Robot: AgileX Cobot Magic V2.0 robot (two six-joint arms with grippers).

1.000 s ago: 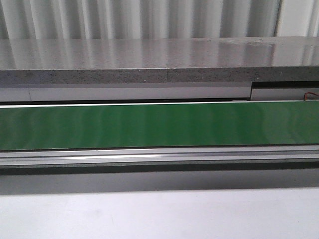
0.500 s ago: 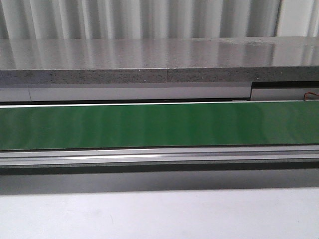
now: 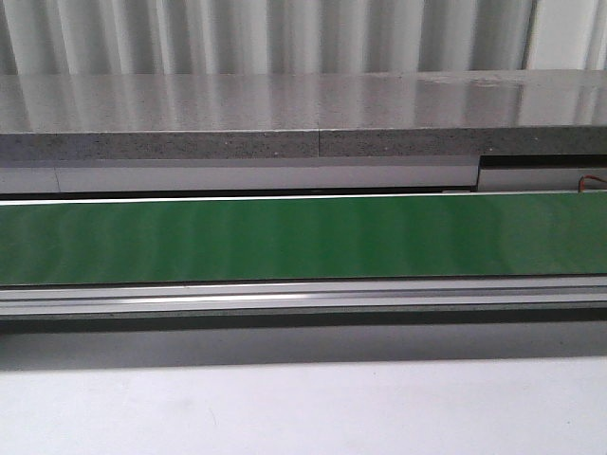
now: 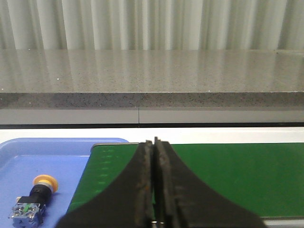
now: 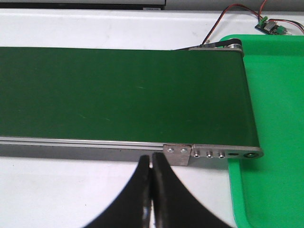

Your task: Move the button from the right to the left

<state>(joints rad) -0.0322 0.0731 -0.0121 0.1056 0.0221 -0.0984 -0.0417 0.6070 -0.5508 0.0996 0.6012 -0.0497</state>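
Observation:
The button, with an orange-yellow cap, black collar and silver-grey base, lies on its side in a blue tray in the left wrist view. My left gripper is shut and empty, over the end of the green conveyor belt, beside the tray. My right gripper is shut and empty over the white table, just in front of the belt's metal rail. Neither gripper nor the button shows in the front view.
The green belt runs across the front view with a grey stone ledge behind it. In the right wrist view a green tray sits at the belt's end, with wires and a small circuit board beyond.

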